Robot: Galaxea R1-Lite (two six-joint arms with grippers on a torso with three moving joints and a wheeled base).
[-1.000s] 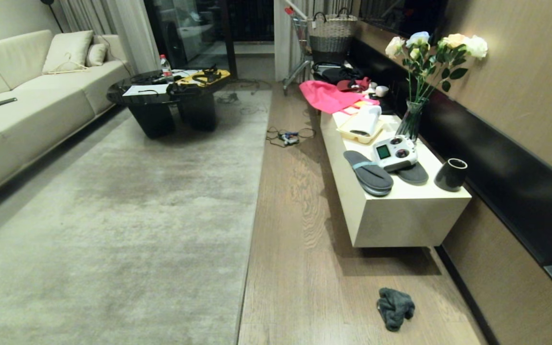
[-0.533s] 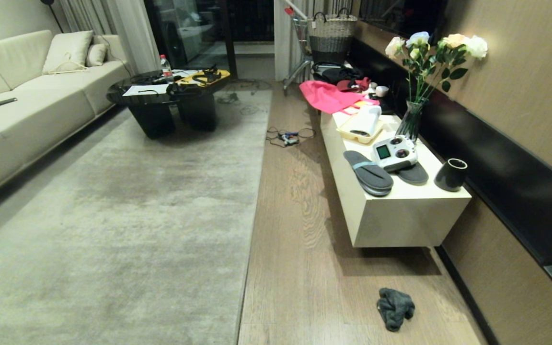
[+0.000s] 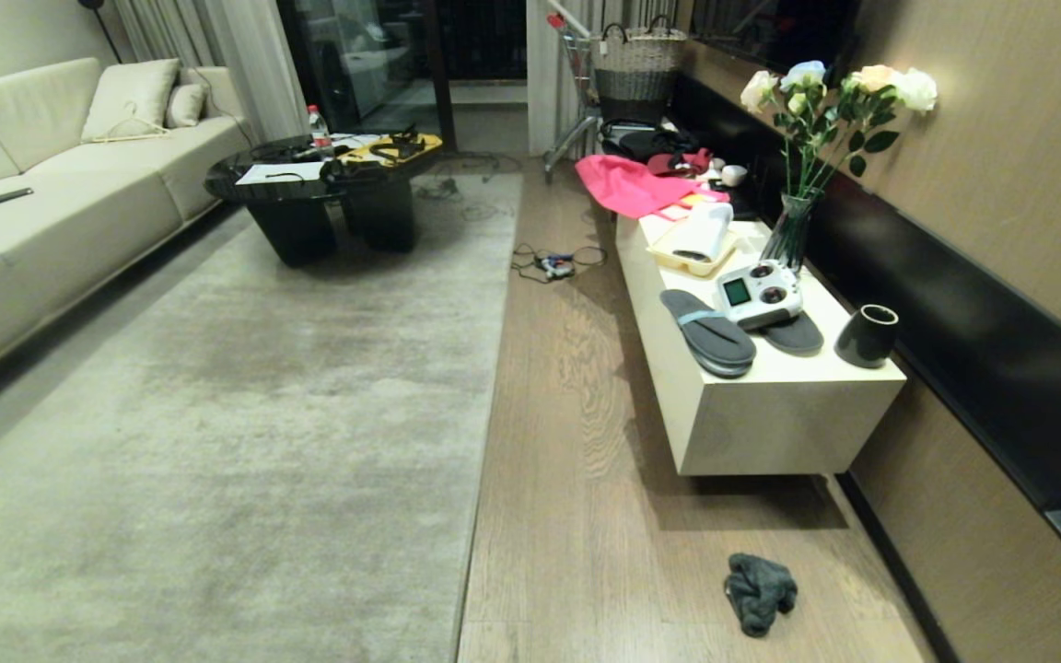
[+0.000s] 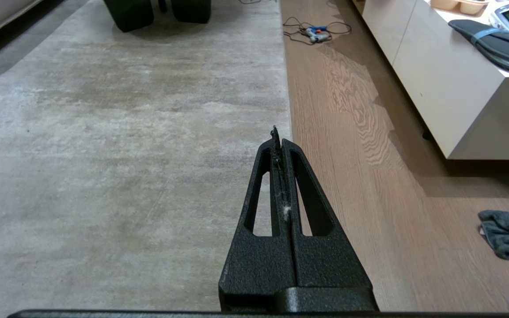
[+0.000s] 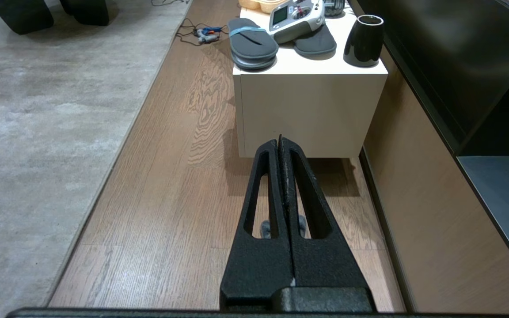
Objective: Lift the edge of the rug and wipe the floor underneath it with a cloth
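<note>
Wood floor [image 3: 577,479]: rug edge [image 3: 484,433] runs lengthwise, cloth [image 3: 758,590] crumpled.

Nothing moved over that second, as far as the head view showed: the cloth [image 3: 759,592] lay where it was on the floor [image 3: 577,460], and the rug edge [image 3: 484,433] sat just as flat.

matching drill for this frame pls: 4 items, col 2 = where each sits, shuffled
Items:
1. cloth
2. slippers
3. water bottle
4. remote

Places:
A. on the sofa
B. on the black coffee table
C. on the wood floor, right of the rug edge
D. on the white cabinet

Pairs: 1-C, 2-D, 3-B, 4-A
</note>
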